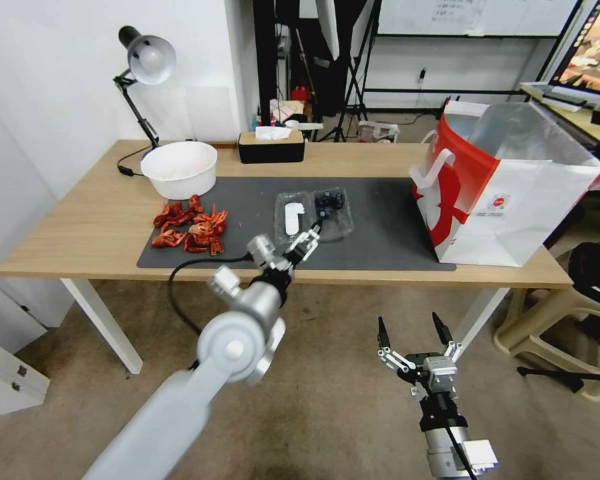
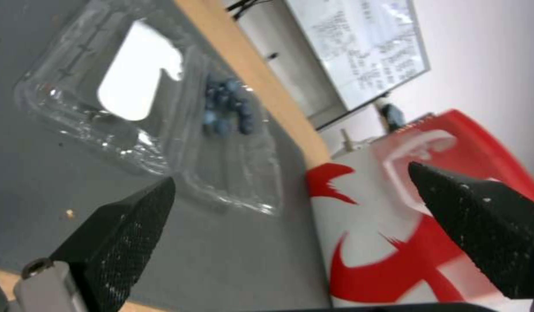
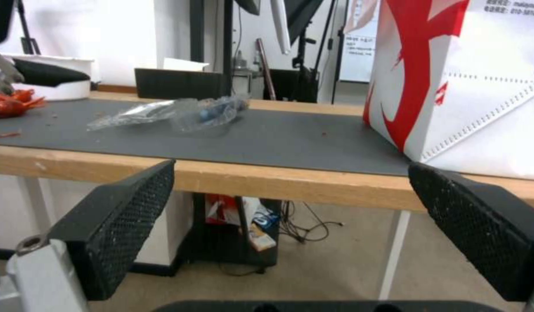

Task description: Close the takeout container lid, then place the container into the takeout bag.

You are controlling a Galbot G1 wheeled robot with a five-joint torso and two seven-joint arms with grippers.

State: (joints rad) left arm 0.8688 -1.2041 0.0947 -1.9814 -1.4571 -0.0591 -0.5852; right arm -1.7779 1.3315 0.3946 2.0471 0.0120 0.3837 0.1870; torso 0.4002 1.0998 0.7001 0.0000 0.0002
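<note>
Right up close, the left arm [image 1: 200, 373] sweeps in from low at seven o'clock and reaches over the table's near edge. Out at two o'clock stands the takeout bag [image 1: 513, 200], biggest thing on the table [image 1: 80, 247], red and white, mouth open, foil lining showing, at the right end of the dark mat [image 1: 380, 233]. At ten o'clock sits the white bowl [image 1: 180, 168], with a heap of red crayfish [image 1: 192, 228] just in front of it.

Dead centre on the mat lies the takeout container [image 1: 313, 213], spread open and flat: the lid [image 1: 292, 217] with its white spoon-shaped piece lies on the nine o'clock side, the tray with dark blue food on the three o'clock side. The lid is not yet closed.

The left gripper [image 1: 305, 244] hovers at the container's near edge, jaws spread wide, holding nothing; in the left wrist view its black fingertips [image 2: 137, 216] flank the clear plastic without touching. The right gripper [image 1: 415, 333] waits low at five o'clock, at about table height and in front of the edge, fingers parted, empty too.

Now the danger, as I judge it: that plastic is thin and slick. A push on the lid from the near edge could skid the whole box across the mat instead of folding the hinge. Clamp too hard and the shell may buckle, or the food spill. And a lid not snapped shut could pop open on the way to the bag.
</note>
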